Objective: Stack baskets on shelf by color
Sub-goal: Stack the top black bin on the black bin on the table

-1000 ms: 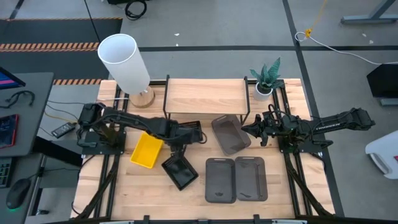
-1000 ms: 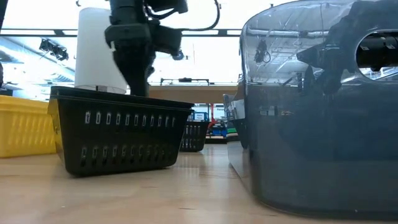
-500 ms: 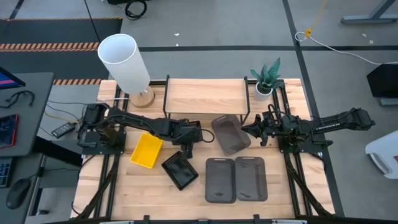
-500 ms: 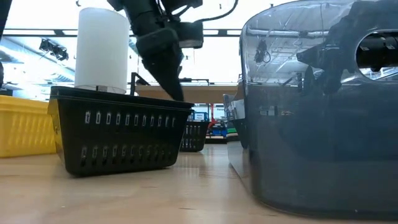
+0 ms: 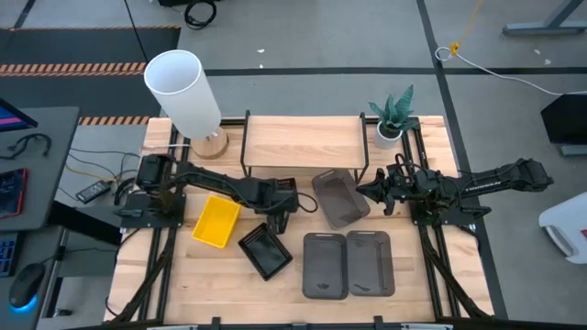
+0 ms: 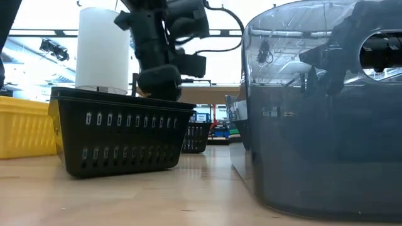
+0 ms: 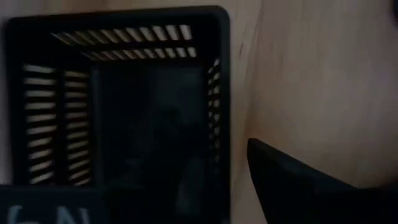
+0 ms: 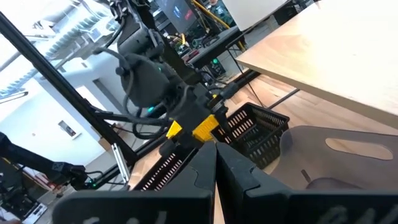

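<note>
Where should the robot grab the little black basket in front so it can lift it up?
Probably the thin top rim of the black slotted basket, pinched from straight above with one finger inside and one outside. It sits upright and open-topped on the table, so its rim is exposed, and the left gripper already hangs just above it.

Even overhead light above; the low view is backlit by bright windows, and the left wrist view is dim and blurred.
</note>
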You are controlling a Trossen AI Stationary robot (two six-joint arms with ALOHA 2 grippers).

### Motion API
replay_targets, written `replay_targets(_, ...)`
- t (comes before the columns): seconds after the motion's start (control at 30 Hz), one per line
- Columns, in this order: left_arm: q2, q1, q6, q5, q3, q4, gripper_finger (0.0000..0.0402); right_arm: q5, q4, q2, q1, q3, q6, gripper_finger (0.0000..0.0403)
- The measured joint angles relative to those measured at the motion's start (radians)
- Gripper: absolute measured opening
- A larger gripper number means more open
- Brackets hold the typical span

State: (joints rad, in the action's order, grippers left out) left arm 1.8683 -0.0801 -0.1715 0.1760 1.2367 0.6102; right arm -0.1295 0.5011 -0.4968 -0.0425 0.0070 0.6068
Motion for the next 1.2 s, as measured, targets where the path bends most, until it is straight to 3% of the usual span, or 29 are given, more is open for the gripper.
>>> replay_targets(0.2,0.03,0.001,0.0,-0.005,0.001,0.019,0.0133,0.0,0.005,-0.001,0.0,0.0,0.0,0.0014)
replay_targets(0.5,0.031,0.005,-0.021,-0.049,0.001,0.038,0.001,0.0,0.008,0.0,0.0,0.0,0.0,0.0014)
replay_targets(0.87,-0.005,0.005,-0.016,-0.065,0.001,0.073,0.0004,0.0,0.011,0.0,0.0,0.0,0.0,0.0014)
replay_targets(1.2,-0.096,-0.009,0.022,-0.183,0.104,0.177,0.0002,0.001,0.021,0.0,0.0,0.0,0.0,0.0014)
